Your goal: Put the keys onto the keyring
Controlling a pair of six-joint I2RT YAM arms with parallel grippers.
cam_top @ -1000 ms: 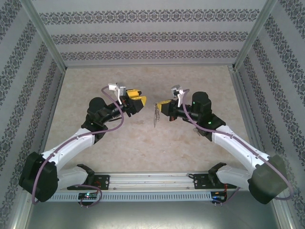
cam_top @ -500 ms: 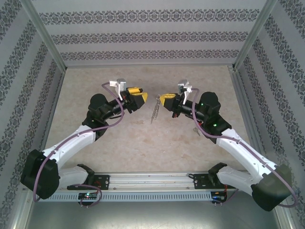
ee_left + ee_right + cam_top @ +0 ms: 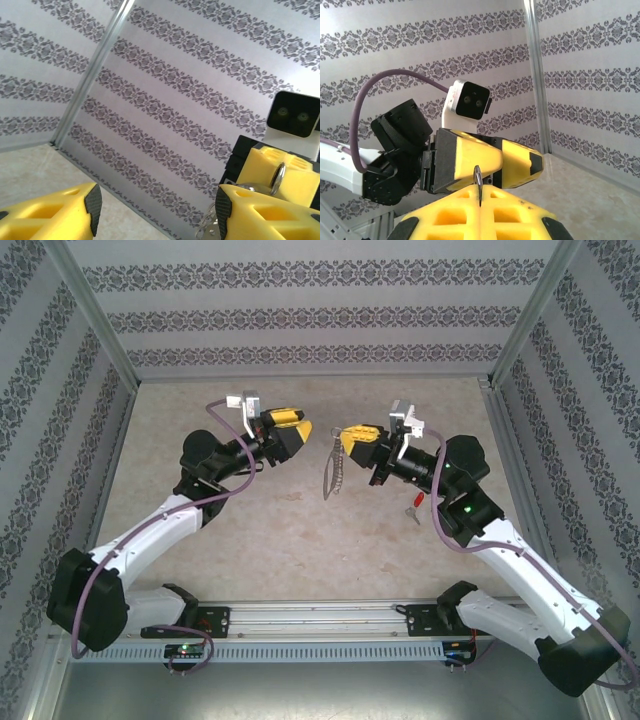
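Both arms have lifted. Left gripper [image 3: 300, 427] hangs released and empty. Right gripper [image 3: 346, 440] stays clenched on the keyring [image 3: 333, 475], dangling it over the table [image 3: 300, 540], seemingly to present it, while the keys [image 3: 415, 502] lie by the right arm.

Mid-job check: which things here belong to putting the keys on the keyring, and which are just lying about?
Job: keyring, hanging from the shut right gripper; keys with red tag, on the table; open left gripper.
Not the job, just fixtures: patterned walls; metal frame post.
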